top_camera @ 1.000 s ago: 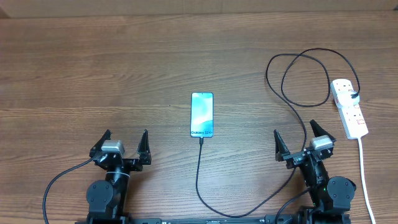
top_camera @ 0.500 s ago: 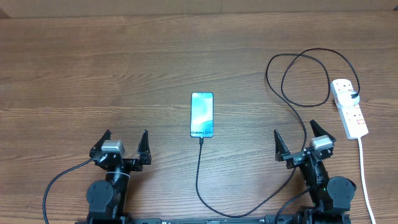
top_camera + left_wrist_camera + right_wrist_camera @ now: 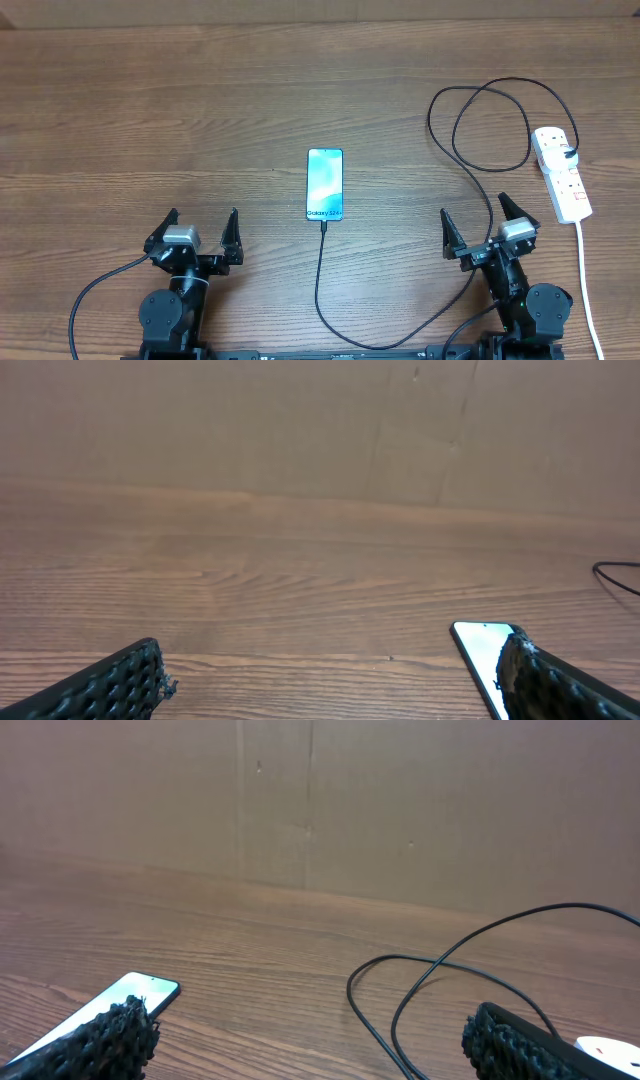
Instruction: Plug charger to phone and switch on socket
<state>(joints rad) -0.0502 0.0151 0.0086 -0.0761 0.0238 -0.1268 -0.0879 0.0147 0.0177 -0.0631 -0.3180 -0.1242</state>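
The phone (image 3: 325,184) lies screen up in the middle of the table. It also shows in the left wrist view (image 3: 482,655) and the right wrist view (image 3: 130,990). The charger cable (image 3: 480,180) runs from the phone's near end, curves along the front and loops up to the socket (image 3: 561,172) at the right, where its white plug sits. The cable tip meets the phone's bottom edge. The cable loop shows in the right wrist view (image 3: 420,995). My left gripper (image 3: 197,231) is open and empty at the front left. My right gripper (image 3: 484,220) is open and empty at the front right.
A thick white cord (image 3: 584,275) runs from the socket toward the front right edge. The charger cable passes close by the right arm's base. A brown wall stands behind the table's far edge (image 3: 320,500).
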